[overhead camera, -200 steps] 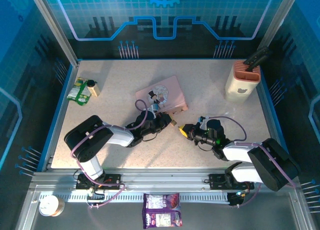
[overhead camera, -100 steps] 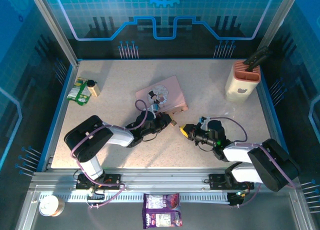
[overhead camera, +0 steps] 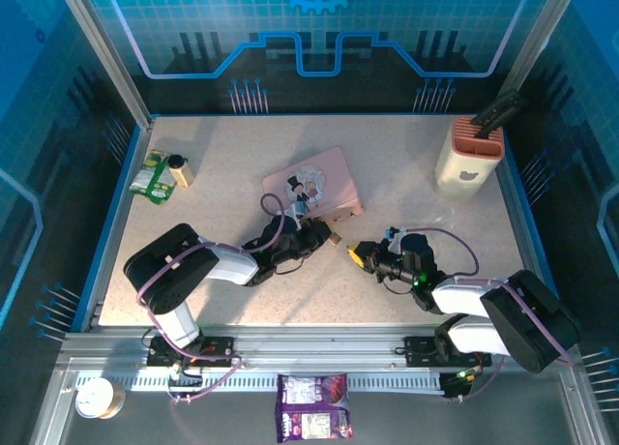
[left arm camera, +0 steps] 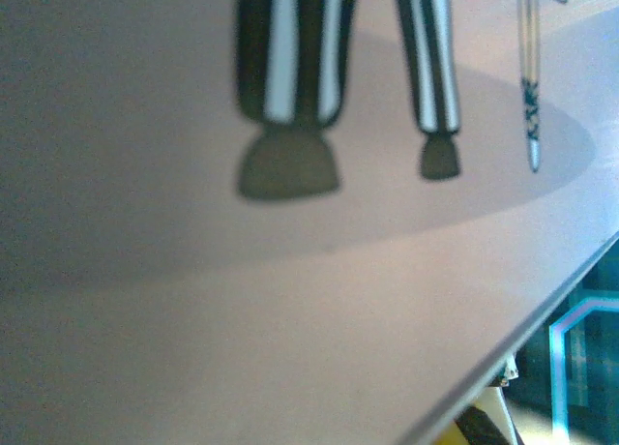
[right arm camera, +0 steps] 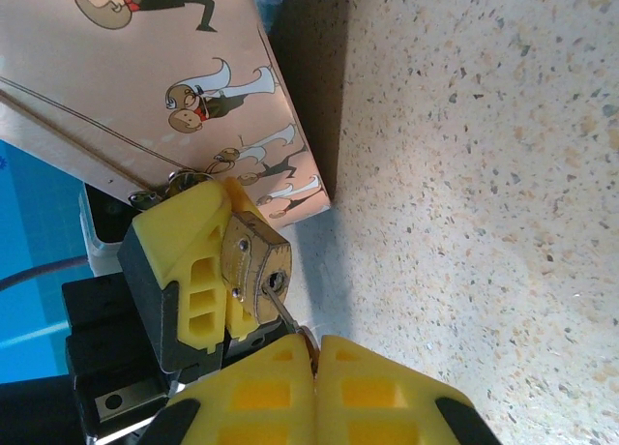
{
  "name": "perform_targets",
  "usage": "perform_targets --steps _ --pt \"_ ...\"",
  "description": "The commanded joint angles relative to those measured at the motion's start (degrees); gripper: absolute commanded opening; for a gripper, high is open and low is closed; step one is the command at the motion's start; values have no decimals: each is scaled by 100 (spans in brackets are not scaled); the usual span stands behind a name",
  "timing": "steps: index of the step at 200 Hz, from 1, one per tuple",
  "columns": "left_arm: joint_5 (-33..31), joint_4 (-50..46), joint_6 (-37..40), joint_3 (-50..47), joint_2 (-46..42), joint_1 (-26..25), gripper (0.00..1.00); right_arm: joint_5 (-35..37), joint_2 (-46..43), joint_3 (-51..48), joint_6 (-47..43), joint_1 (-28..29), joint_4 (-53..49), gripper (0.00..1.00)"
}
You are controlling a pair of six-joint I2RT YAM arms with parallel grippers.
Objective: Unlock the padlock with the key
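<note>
Your right gripper [right arm camera: 314, 353] has its jaws pinched tight on the key [right arm camera: 280, 303], tip at the keyhole of the padlock [right arm camera: 253, 259]. Your left gripper [overhead camera: 331, 238] clamps the padlock's brass body — low over the table [right arm camera: 464, 174]. Just beyond — corner of the pink tin [right arm camera: 145, 77].

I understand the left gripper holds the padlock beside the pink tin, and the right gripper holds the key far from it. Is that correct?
Not quite. The right wrist view shows the key in the right gripper with its tip at the keyhole of the padlock, not far. The left gripper holds it beside the pink tin.
</note>
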Motion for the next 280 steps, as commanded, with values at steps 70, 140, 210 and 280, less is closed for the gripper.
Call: perform_targets --steps 70,140,210,280 --pt "410 509 -656 -37 -225 -178 0 117 318 201 143 188 404 0" --pt "367 428 -608 -31 -235 -204 0 239 229 99 159 293 371 0" --pt "360 446 -655 -63 -255 -202 0 355 172 61 185 293 403 0" --pt "330 419 -643 -95 -340 -206 0 434 101 40 185 293 369 0"
